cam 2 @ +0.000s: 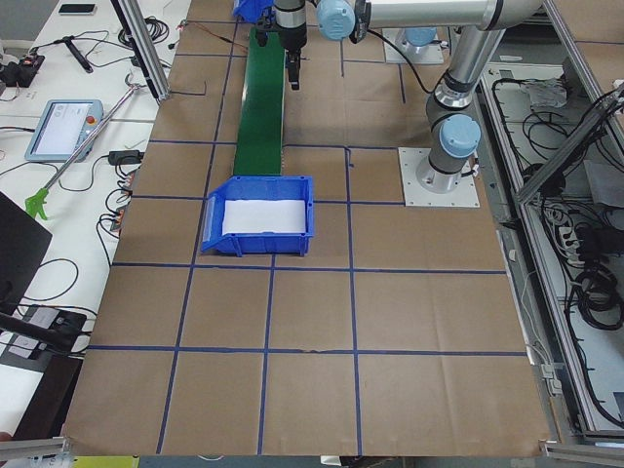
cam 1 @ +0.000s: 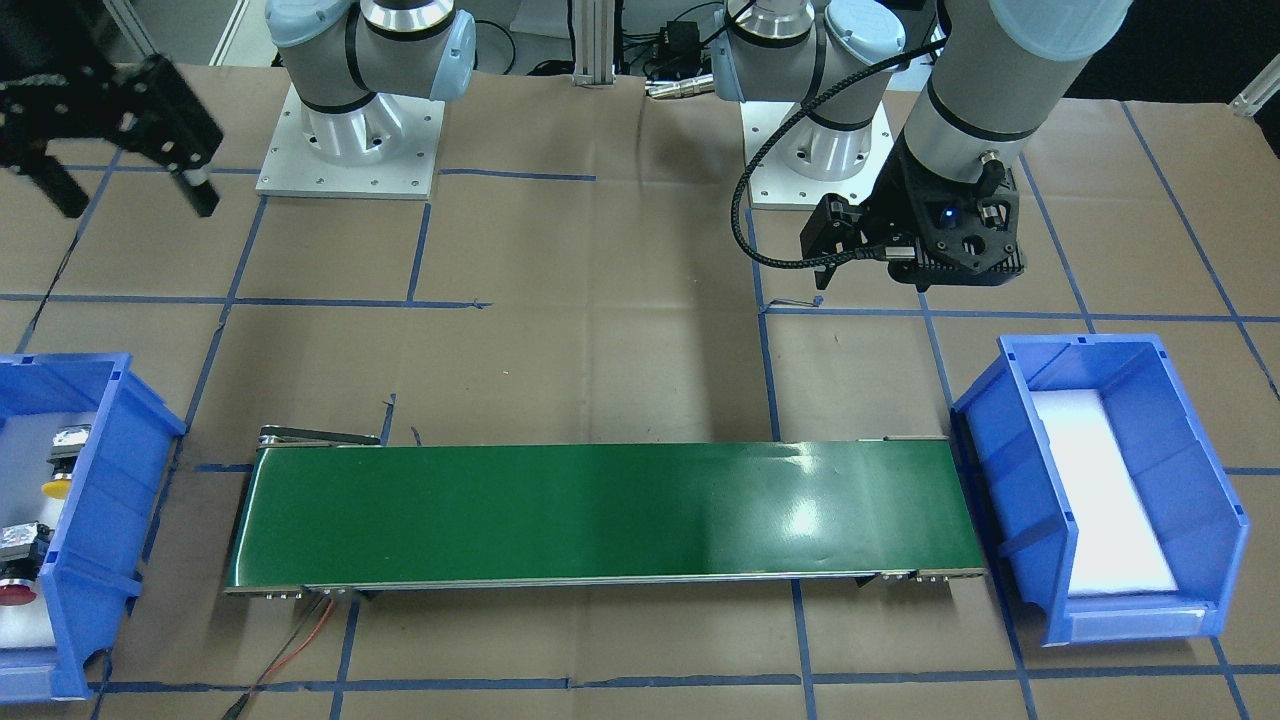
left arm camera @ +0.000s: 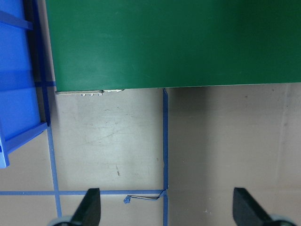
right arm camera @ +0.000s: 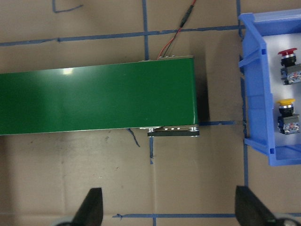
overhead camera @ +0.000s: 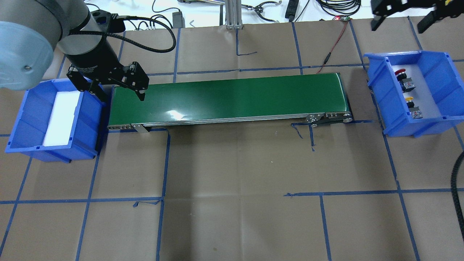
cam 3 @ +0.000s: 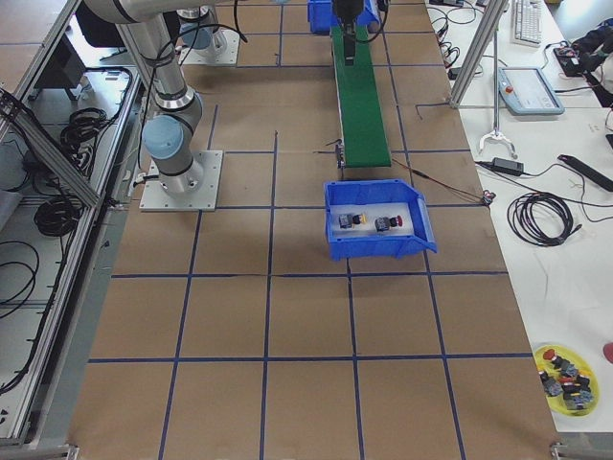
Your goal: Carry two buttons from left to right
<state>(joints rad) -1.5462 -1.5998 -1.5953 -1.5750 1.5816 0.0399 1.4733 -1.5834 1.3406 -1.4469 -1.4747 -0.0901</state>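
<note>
Two push-buttons lie in the blue bin [overhead camera: 377, 81] at the robot's right end of the table: the red-capped button [overhead camera: 400, 74] and the yellow-capped button [overhead camera: 409, 99]. They also show in the right wrist view, red [right arm camera: 288, 54] and yellow [right arm camera: 286, 102], and in the front view, yellow [cam 1: 58, 487] and red [cam 1: 15, 592]. My right gripper [overhead camera: 398, 25] is open and empty, high up, off the bin's side. My left gripper [overhead camera: 119, 94] is open and empty above the paper beside the green conveyor belt's [overhead camera: 228, 98] left end. Its fingertips [left arm camera: 91, 207] frame bare paper.
A second blue bin [overhead camera: 21, 119] with a white foam liner stands at the belt's left end, with nothing on the liner. Brown paper with blue tape lines covers the table. A red and black wire [overhead camera: 333, 43] runs from the belt's right end.
</note>
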